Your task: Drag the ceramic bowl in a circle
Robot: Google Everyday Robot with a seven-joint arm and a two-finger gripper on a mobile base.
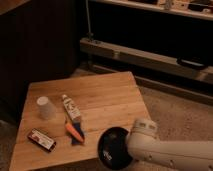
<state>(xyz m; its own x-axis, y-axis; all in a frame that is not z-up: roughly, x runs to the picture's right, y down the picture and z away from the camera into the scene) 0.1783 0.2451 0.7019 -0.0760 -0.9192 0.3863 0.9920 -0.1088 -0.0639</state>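
Note:
The ceramic bowl [112,145] is a dark, glossy, round dish at the front edge of the wooden table [105,92]. It partly overhangs that edge and its inside faces the camera. My white arm reaches in from the lower right. The gripper [131,146] meets the bowl's right rim and is shut on it. The wrist hides the contact itself.
A white upturned cup [45,107] stands at the table's left. A white tube [71,107] and an orange item [75,131] lie near the middle. A dark flat packet [41,139] lies at the front left. A metal rail and shelves [150,55] stand behind, with carpet on the right.

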